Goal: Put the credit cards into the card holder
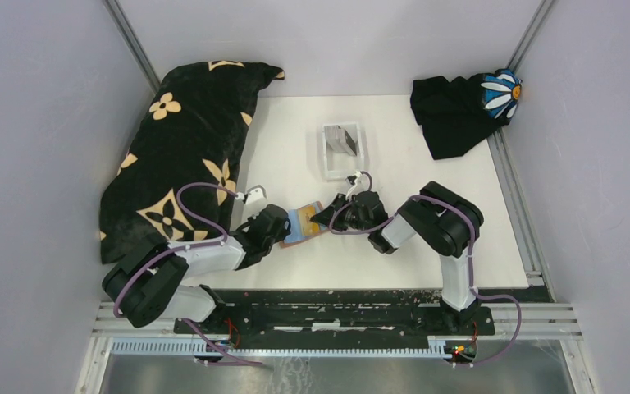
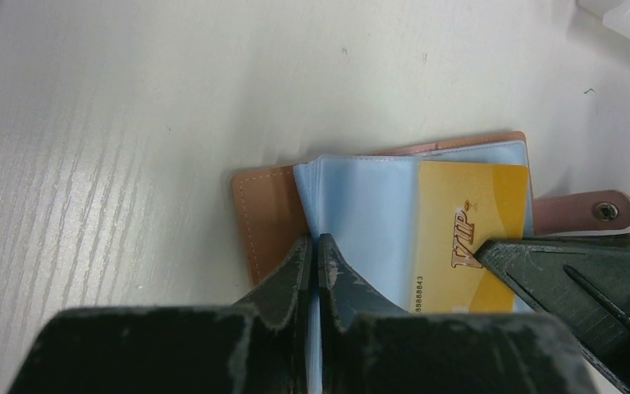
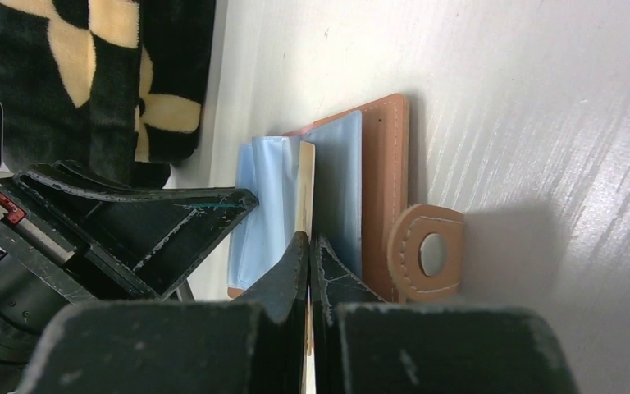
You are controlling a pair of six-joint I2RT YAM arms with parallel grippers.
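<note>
Gold-yellow credit card [image 2: 467, 205], seemingly partly inside a blue sleeve [image 2: 361, 205], could be buckled, or the blue sleeve tugged free, if pushed askew. It was clamped by the right pincer [image 3: 308, 242]; the blue sleeve was pinched by the left pincer [image 2: 316, 246]. The card holder [image 2: 267, 217] was laid open on the surface [image 2: 131, 123] between them, long axis running pincer to pincer, snap tab [image 2: 603, 211] toward the right arm.

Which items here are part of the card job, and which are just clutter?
Job:
- card holder, pinched by a blue sleeve in the left gripper
- gold card, gripped by the right gripper
- dark cards in the clear tray

Lying about:
- black floral blanket
- black cloth
- daisy-print item at its edge
</note>
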